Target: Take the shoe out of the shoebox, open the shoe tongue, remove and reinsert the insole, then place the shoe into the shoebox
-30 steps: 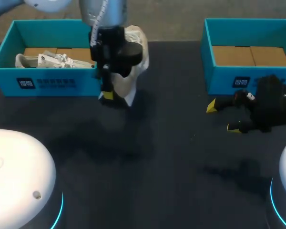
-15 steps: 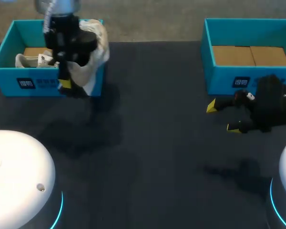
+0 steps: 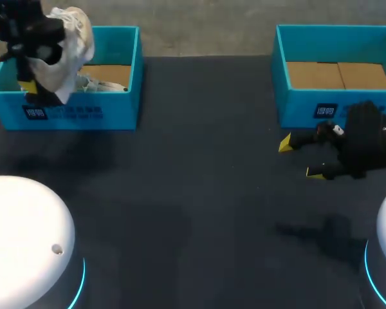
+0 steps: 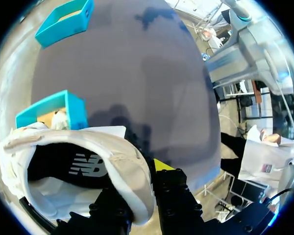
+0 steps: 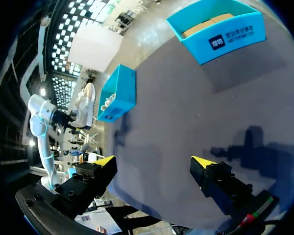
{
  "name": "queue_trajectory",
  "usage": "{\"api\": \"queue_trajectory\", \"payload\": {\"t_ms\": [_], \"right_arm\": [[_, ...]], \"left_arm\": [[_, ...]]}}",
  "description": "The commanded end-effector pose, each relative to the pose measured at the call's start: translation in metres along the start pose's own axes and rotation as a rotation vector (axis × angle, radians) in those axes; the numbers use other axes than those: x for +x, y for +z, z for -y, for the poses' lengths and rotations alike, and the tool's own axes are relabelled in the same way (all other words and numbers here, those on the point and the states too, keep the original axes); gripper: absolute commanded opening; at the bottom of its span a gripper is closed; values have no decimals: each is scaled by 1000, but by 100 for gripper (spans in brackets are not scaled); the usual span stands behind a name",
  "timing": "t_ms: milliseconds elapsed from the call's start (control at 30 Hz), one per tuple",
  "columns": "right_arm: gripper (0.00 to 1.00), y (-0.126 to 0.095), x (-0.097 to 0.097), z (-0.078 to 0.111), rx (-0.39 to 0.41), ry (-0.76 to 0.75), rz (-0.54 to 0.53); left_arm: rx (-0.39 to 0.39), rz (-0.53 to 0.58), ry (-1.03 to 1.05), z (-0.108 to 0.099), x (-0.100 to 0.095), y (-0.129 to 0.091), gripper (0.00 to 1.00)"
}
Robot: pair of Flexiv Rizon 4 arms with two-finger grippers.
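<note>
Upper left, the left gripper (image 3: 29, 87), jaws pinching the collar of a white shoe (image 3: 67, 48), holds it over the teal shoebox (image 3: 83, 112); seemingly light and soft, it is probably best gripped there, while the right gripper (image 3: 301, 158) has its jaws spread.

A second teal shoebox (image 3: 299, 103), cardboard-floored, stands at the far right of the dark table (image 3: 199, 193)

A: Shoeboxes?
B: Two, teal: left shoebox (image 3: 109, 111), right shoebox (image 3: 296, 106).
A: Shoes?
B: Two, white: lifted shoe (image 3: 69, 40), boxed shoe (image 3: 104, 84).
A: Grippers?
B: Two: left gripper (image 3: 29, 87), right gripper (image 3: 301, 158).
</note>
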State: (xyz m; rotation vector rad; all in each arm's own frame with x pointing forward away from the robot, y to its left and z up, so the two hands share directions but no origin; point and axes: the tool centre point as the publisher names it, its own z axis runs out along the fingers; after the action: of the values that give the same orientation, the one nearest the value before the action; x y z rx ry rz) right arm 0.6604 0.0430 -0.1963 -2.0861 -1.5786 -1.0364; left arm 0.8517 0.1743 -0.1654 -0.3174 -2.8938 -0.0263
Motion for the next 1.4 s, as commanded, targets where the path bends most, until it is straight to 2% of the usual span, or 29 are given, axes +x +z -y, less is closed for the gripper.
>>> {"api": "queue_trajectory", "payload": {"t_ms": [33,167,467,767,933,1200,1400], "right_arm": [[100,1,0,2,-4,1,3],[100,1,0,2,-4,1,3],[100,1,0,2,-4,1,3],[100,1,0,2,-4,1,3],[100,1,0,2,-4,1,3],[100,1,0,2,-4,1,3],[100,1,0,2,-4,1,3]], "left_arm": [[12,-30,6,-40,-27,-4,0],[-18,-40,16,-70,-49,-6,0],[-31,-25,39,-136,-100,-8,0],[-52,-19,30,-180,-141,-5,0],[-51,-11,36,-189,-163,-2,0],[-81,-4,14,-191,-197,1,0],[-66,1,4,-191,-199,1,0]]}}
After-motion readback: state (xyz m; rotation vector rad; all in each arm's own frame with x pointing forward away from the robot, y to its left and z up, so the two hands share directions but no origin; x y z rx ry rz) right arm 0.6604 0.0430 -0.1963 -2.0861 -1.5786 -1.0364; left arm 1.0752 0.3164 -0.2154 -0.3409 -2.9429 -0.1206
